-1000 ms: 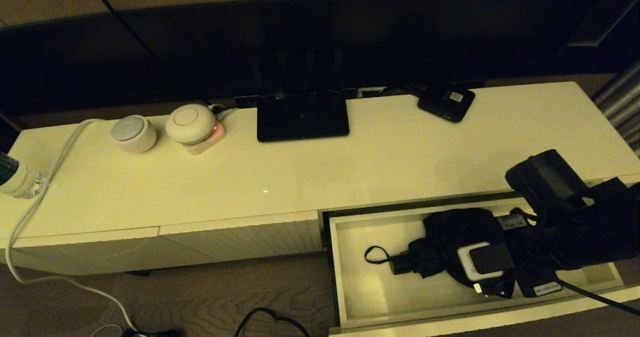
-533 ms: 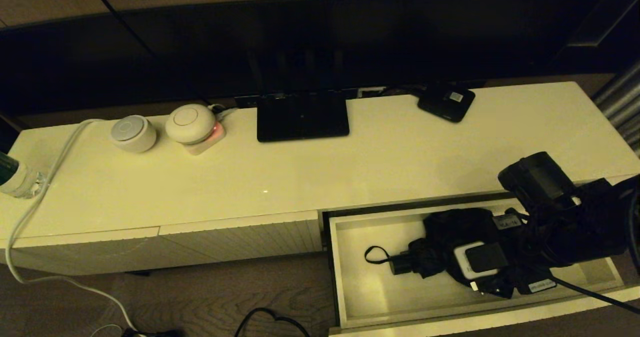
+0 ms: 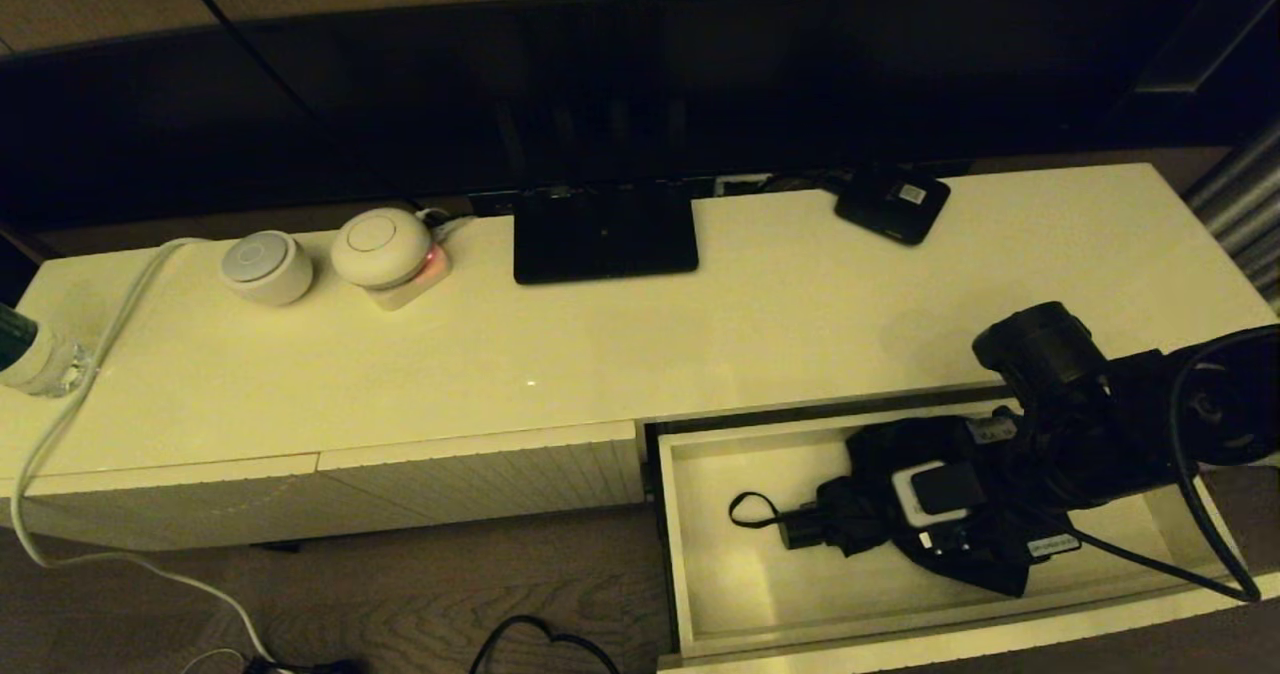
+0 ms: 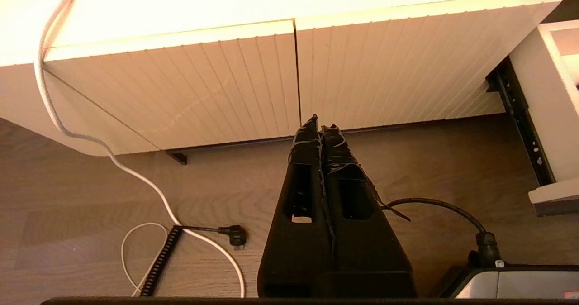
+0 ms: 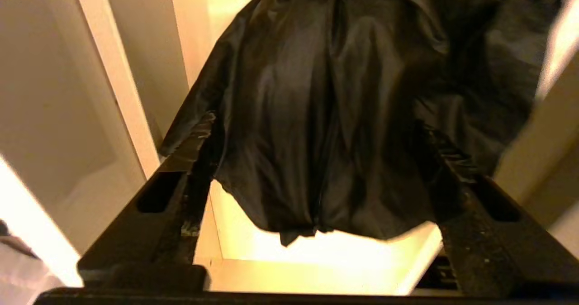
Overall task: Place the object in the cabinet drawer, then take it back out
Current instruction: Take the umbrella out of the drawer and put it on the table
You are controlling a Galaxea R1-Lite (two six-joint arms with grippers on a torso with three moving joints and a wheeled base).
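The umbrella (image 3: 900,514) is seen lying inside the pulled-out drawer (image 3: 700,544), toward its 9 o'clock half, flat on the pale floor. Its long axis runs from 9 to 3 o'clock: the wrist loop and short handle are turned to 9, the baggy fabric to 3. The right gripper (image 5: 316,151) is placed over the fabric end, reaching in from 3 o'clock. Its fingers (image 5: 190,146) are spread wide, one on each side of the bunched cloth, which fills the gap between them in the right wrist view. No pinch on the cloth is shown; whether the pads touch it cannot be told.

The coming move is judged to turn on this: the axis lies across the gripper's opening, so a closing would take the bundle across its width at the fabric end. Loose cloth may be caught alone there, and the handle end would then sag.

The left gripper (image 4: 320,131) is held low, off at 9 o'clock before the closed ribbed fronts (image 4: 253,78), its fingers pressed together on nothing. It is well apart from the umbrella, so the right arm is the nearer by far.

The counter (image 3: 700,324) above carries a small black box (image 3: 892,204) at 12 o'clock from the drawer.
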